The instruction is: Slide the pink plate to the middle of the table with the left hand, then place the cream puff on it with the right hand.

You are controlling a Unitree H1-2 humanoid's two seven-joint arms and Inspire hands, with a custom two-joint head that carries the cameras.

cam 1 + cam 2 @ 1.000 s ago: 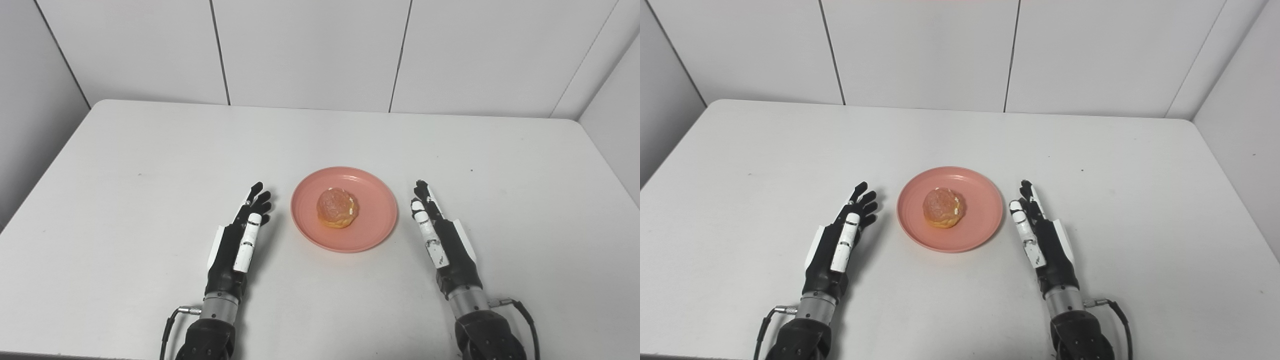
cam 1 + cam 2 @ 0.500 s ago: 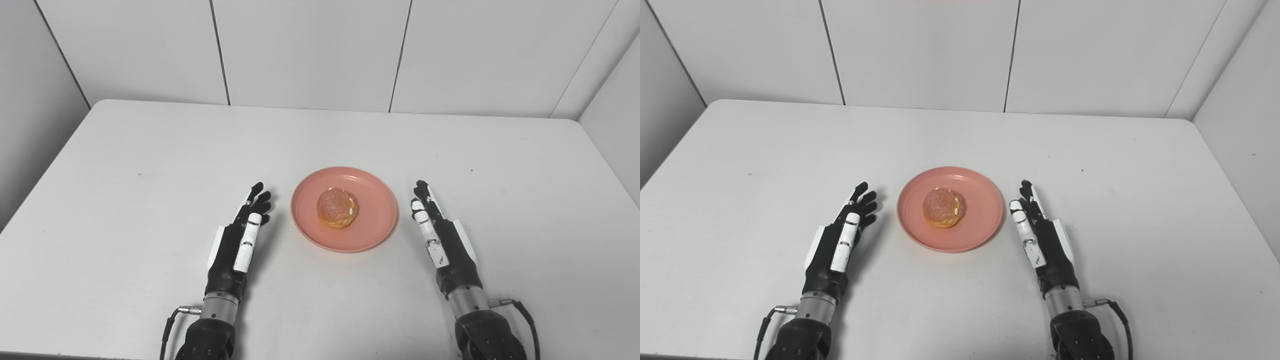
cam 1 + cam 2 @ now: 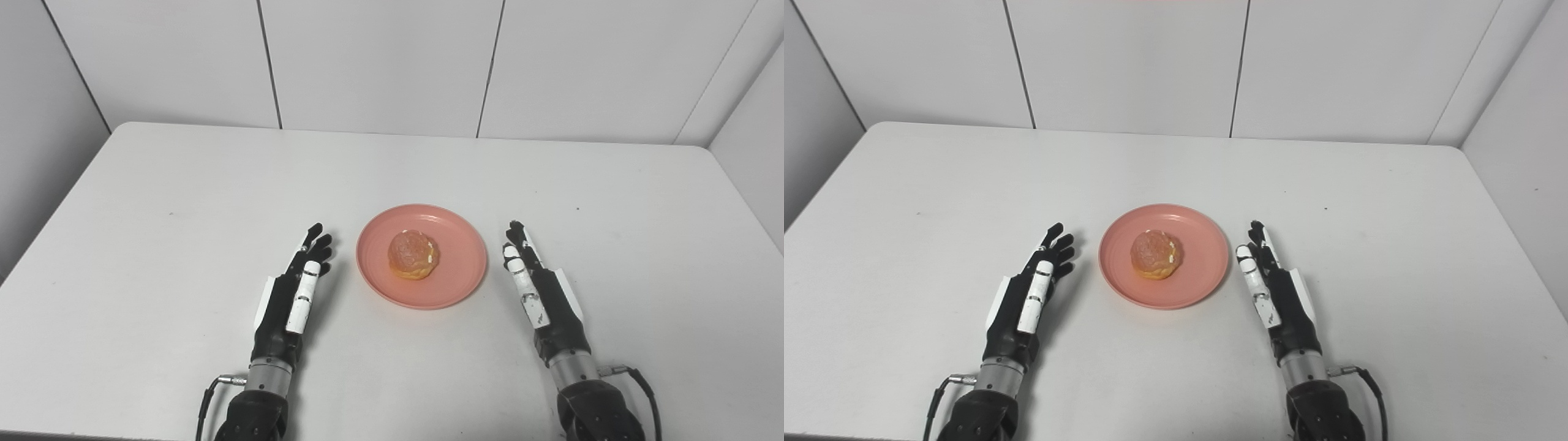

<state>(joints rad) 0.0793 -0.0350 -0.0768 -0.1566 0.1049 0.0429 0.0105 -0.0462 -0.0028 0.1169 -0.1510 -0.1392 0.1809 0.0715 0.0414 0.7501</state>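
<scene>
Both hands are just parked on the table, so this looks basically finished to me. The left hand [image 3: 294, 294] lies flat with its fingers stretched out and spread, holding nothing. The right hand [image 3: 542, 291] is the same deal on the other side: fingers straight, empty, turned a bit on its edge.

Right between them sits the pink plate [image 3: 456, 288], a little ahead of the palms and level with the fingertips, close to each hand but not touching either. It's roughly mid-table [image 3: 184, 202] left to right, maybe slightly toward the robot's side. The cream puff [image 3: 413, 254] is on the plate, pretty much dead center, well inside the rim.

So plate slid: done. Puff on plate: done. Nothing left that I can see, except maybe pulling the arms back.
</scene>
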